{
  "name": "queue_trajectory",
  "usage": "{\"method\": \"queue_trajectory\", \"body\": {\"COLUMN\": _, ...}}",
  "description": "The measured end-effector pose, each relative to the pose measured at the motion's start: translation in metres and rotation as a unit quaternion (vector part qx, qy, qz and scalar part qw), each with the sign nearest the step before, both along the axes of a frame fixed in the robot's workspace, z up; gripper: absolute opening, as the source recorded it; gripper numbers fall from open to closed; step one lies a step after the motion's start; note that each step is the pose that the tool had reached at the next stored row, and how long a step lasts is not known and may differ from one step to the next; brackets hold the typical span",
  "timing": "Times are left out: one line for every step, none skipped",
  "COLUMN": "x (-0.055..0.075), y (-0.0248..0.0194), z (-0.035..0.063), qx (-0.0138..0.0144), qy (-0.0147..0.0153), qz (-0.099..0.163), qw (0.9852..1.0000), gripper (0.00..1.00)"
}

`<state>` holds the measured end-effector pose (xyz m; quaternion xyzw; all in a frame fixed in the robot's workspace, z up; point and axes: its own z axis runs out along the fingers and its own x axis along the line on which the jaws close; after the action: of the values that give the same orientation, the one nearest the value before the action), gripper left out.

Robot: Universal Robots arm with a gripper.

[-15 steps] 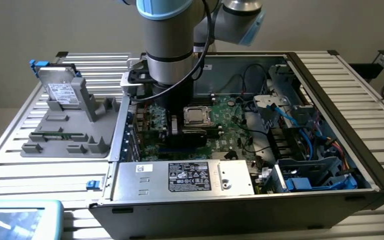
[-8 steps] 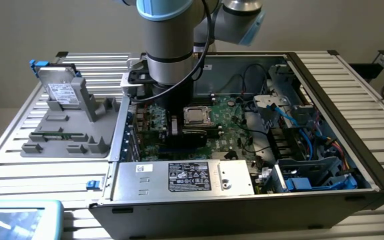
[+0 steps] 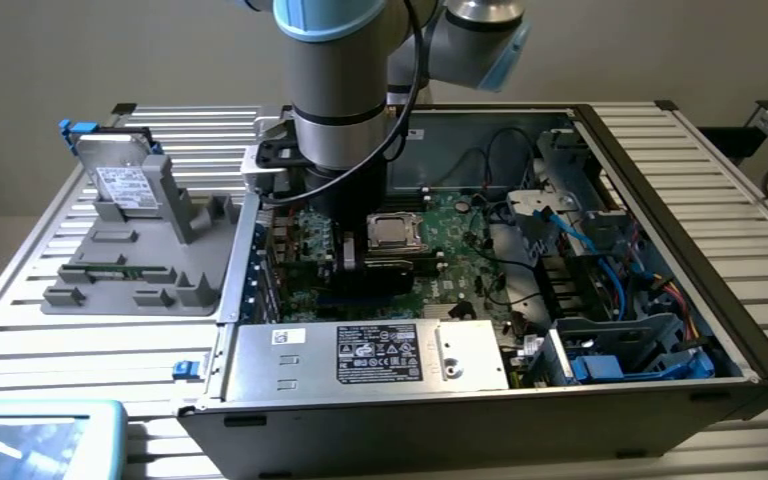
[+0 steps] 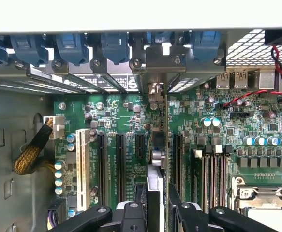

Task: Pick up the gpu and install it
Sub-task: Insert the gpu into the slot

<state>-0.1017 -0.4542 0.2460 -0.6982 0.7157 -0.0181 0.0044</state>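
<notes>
Slatted aluminium tabletop [image 3: 37, 300] carried the open computer case [image 3: 704, 300], and the arm [image 3: 337, 80] reached straight down into it. Its gripper [image 4: 156, 205] was clamped on the gpu [image 4: 155, 159], held on edge over the motherboard [image 4: 218, 121], among the expansion slots [image 4: 119, 150]. At nine o'clock from the case, a grey holder [image 3: 137, 270] kept the hard drive [image 3: 124, 185] upright.
</notes>
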Motion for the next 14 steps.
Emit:
{"method": "queue_trajectory", "body": {"x": 0.0, "y": 0.0, "z": 0.0, "qx": 0.0, "qy": 0.0001, "qz": 0.0, "qw": 1.0, "gripper": 0.28}}
{"method": "queue_trajectory", "body": {"x": 0.0, "y": 0.0, "z": 0.0, "qx": 0.0, "qy": 0.0001, "qz": 0.0, "qw": 1.0, "gripper": 0.28}}
{"method": "queue_trajectory", "body": {"x": 0.0, "y": 0.0, "z": -0.0001, "qx": 0.0, "qy": 0.0002, "qz": 0.0, "qw": 1.0, "gripper": 0.28}}
{"method": "queue_trajectory", "body": {"x": 0.0, "y": 0.0, "z": -0.0004, "qx": 0.0, "qy": 0.0001, "qz": 0.0, "qw": 1.0, "gripper": 0.28}}
{"method": "queue_trajectory", "body": {"x": 0.0, "y": 0.0, "z": -0.0008, "qx": 0.0001, "qy": 0.0001, "qz": 0.0, "qw": 1.0, "gripper": 0.28}}
{"method": "queue_trajectory", "body": {"x": 0.0, "y": 0.0, "z": -0.001, "qx": 0.0001, "qy": 0.0001, "qz": 0.0, "qw": 1.0, "gripper": 0.28}}
{"method": "queue_trajectory", "body": {"x": 0.0, "y": 0.0, "z": -0.0011, "qx": -0.0001, "qy": 0.0002, "qz": 0.0, "qw": 1.0, "gripper": 0.28}}
{"method": "queue_trajectory", "body": {"x": 0.0, "y": 0.0, "z": -0.0013, "qx": 0.0, "qy": 0.0002, "qz": 0.0, "qw": 1.0, "gripper": 0.28}}
{"method": "queue_trajectory", "body": {"x": 0.0, "y": 0.0, "z": -0.0013, "qx": -0.0001, "qy": 0.0002, "qz": 0.0, "qw": 1.0, "gripper": 0.28}}
{"method": "queue_trajectory", "body": {"x": 0.0, "y": 0.0, "z": -0.0013, "qx": -0.0001, "qy": 0.0002, "qz": 0.0, "qw": 1.0, "gripper": 0.28}}
{"method": "queue_trajectory", "body": {"x": 0.0, "y": 0.0, "z": -0.0014, "qx": 0.0, "qy": 0.0002, "qz": 0.0, "qw": 1.0, "gripper": 0.28}}
{"method": "queue_trajectory", "body": {"x": 0.0, "y": 0.0, "z": -0.0014, "qx": 0.0, "qy": 0.0002, "qz": 0.0, "qw": 1.0, "gripper": 0.28}}
{"method": "queue_trajectory", "body": {"x": 0.0, "y": 0.0, "z": -0.0014, "qx": 0.0, "qy": 0.0002, "qz": 0.0, "qw": 1.0, "gripper": 0.28}}
{"method": "queue_trajectory", "body": {"x": 0.0, "y": 0.0, "z": -0.0014, "qx": 0.0, "qy": 0.0002, "qz": 0.0, "qw": 1.0, "gripper": 0.28}}
